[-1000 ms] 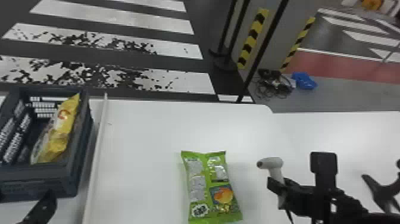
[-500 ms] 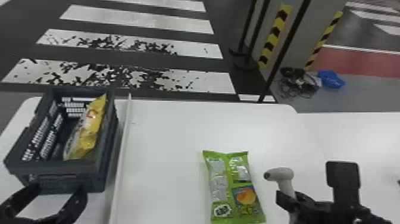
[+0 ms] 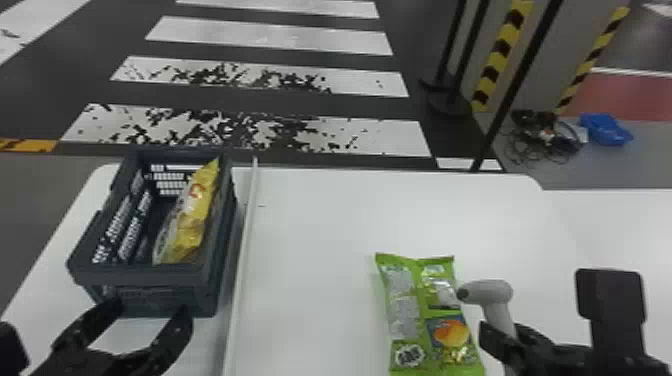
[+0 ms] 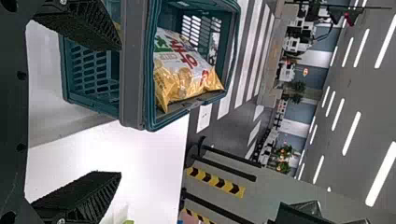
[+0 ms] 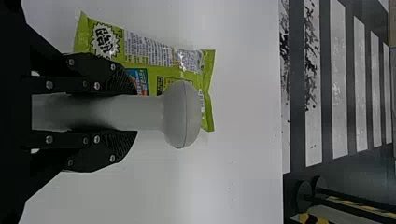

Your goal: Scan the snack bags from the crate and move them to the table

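The green bag (image 3: 410, 300) lies on the counter (image 3: 310, 220), our right claw (image 5: 133, 113) grips the scanner (image 5: 181, 114), and scanning seems next, needing our right claw to bring the scanner over the green bag.

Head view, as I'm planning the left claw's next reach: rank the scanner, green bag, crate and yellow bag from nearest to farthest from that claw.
1. Crate, just ahead of the left claw.
2. Yellow bag, inside the crate, toward its right side.
3. Green bag, off to the right on the table.
4. Scanner, farther right, in the right claw.
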`<state>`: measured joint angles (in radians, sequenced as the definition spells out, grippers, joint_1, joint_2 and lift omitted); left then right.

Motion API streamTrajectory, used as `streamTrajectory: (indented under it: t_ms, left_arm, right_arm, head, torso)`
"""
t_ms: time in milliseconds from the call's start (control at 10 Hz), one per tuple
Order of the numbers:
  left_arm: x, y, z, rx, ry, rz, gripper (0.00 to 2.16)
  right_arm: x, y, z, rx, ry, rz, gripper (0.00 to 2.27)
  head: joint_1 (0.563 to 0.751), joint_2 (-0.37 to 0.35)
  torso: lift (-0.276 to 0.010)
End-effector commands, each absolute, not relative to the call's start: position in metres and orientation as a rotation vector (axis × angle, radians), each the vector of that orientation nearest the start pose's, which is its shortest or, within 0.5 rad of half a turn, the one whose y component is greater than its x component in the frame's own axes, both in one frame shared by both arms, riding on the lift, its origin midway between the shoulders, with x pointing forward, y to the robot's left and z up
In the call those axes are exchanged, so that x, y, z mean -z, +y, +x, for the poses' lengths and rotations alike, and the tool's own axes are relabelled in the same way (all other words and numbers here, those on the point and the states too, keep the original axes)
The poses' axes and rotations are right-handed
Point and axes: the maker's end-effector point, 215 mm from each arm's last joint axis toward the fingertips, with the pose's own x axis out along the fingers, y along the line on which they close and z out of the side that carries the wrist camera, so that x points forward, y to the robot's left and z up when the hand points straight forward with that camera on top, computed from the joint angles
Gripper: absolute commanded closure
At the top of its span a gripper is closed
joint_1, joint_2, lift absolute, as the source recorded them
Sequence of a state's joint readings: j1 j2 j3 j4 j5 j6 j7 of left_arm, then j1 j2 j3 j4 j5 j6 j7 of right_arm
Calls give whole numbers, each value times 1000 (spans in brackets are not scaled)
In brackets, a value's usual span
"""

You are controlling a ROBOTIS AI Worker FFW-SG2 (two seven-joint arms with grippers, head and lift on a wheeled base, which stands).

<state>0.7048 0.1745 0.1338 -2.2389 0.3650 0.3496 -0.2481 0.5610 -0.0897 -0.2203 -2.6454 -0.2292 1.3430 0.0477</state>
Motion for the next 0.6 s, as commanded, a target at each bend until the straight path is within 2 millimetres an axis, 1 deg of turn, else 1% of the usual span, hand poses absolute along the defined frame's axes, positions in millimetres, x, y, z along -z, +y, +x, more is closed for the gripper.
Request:
streamTrajectory:
  t_ms: [0,100,200,300,400,500]
  left_arm:
    - [400,222,369,279,361,-190,33]
    - [399,217,370,292,361,-184,33]
    - [397,217,370,299,361,-173,33]
    - [397,217,370,308,364,-170,33]
    - [396,217,369,313,365,-165,33]
    - [398,217,367,316,370,-166,33]
  right_arm:
    - [401,-248,323,-45,809,43,2240]
    - [399,-229,327,-58,800,31,2240]
    - [396,-210,335,-70,780,10,2240]
    - [396,-197,346,-67,767,-33,2240]
    - [399,-188,357,-71,763,-52,2240]
    - [408,-186,366,-66,773,-67,2240]
  head:
    - [695,-83]
    - [695,-73]
    - [695,-49]
    - [695,-17]
    - [695,-3]
    - [695,23]
  torso:
    - [-95]
    - [-95]
    - [-95]
    - [-95]
    - [-95]
    - [-95]
